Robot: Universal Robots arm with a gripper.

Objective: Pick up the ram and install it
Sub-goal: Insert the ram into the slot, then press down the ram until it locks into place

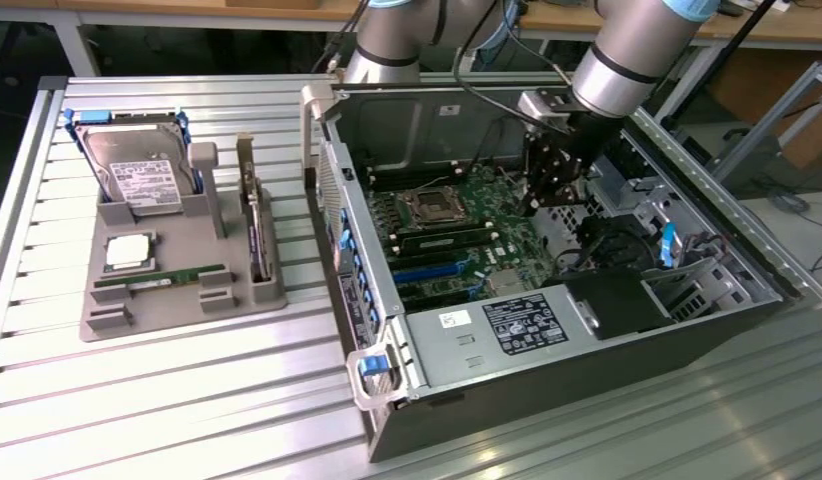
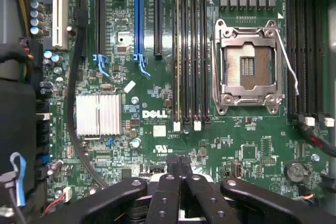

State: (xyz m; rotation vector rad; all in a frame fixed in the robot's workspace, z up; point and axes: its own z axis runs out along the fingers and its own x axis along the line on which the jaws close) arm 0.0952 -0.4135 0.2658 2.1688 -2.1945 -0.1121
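A ram, a thin green stick, lies flat in a slot of the grey tray at the exterior view's left, far from the arm. My gripper hangs inside the open computer case, over the motherboard. In the wrist view its black fingers are pressed together, and the gripper is shut with nothing between them. The memory slots run beside the bare processor socket. One slot seems to hold a green-edged stick.
The tray also carries a silver hard drive, a square processor chip and an upright card. Cables, a silver heatsink and the case walls surround the gripper. The ribbed metal table lies in front.
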